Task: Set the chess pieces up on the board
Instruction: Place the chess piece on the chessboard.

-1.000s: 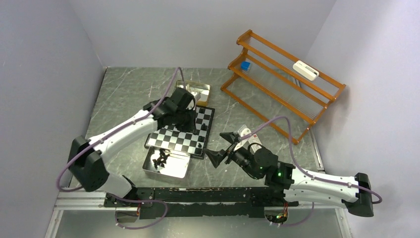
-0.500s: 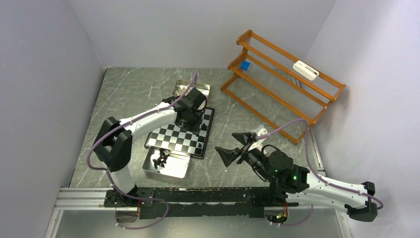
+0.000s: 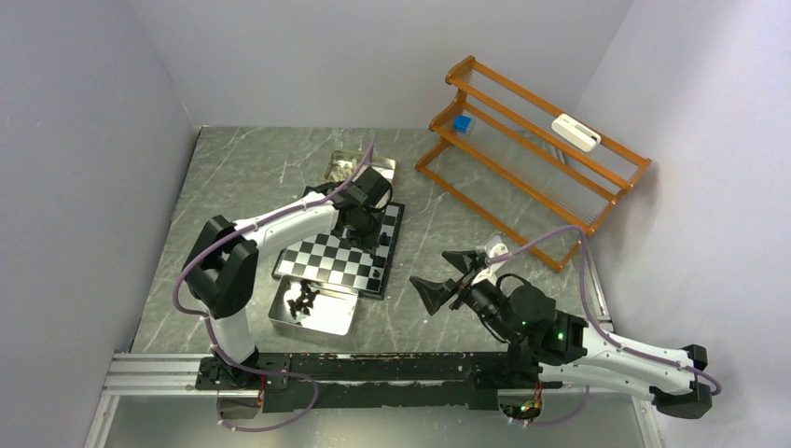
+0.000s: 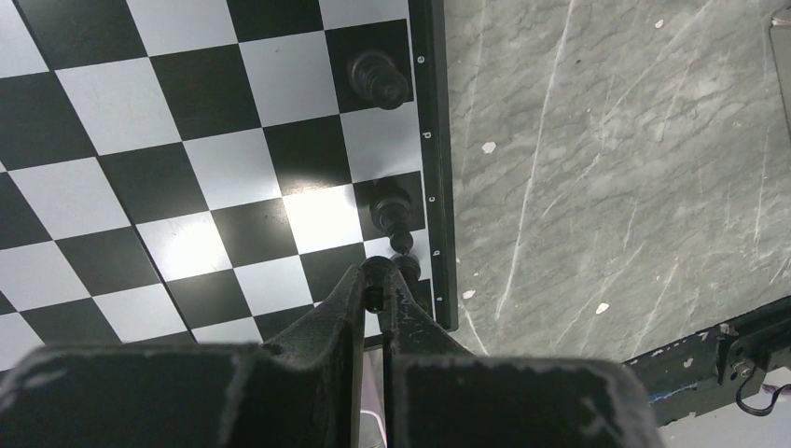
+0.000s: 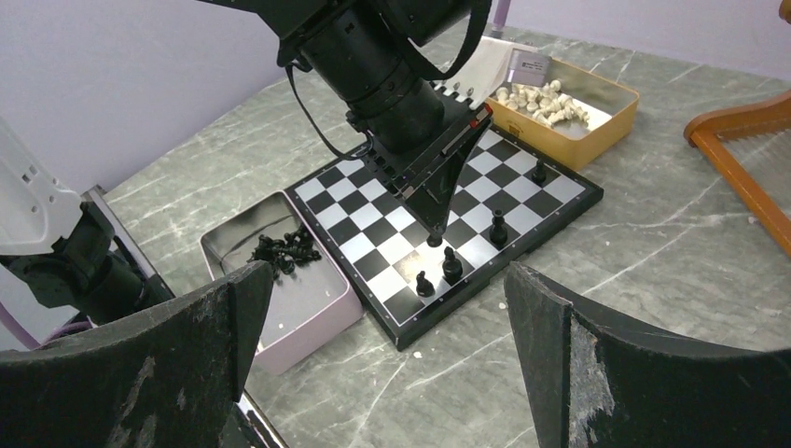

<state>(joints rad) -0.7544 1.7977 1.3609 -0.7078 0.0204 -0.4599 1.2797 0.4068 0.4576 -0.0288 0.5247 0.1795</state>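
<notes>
Glossy black plastic: the tiny chess piece looks light, hard and slippery, best pinched at its thin neck. The left gripper is clamped on it, low in the left wrist view, at the right border of the flat chequered black-and-white board. The right gripper stands wide apart, empty.

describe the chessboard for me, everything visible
The chessboard is a flat, glossy black-and-white chequered square with a thin black border carrying small white letters, lying on the grey marbled table. Four black pieces stand along one edge; the left gripper, shut on a fifth piece, is over squares just inside that row. No white pieces on it.
</notes>
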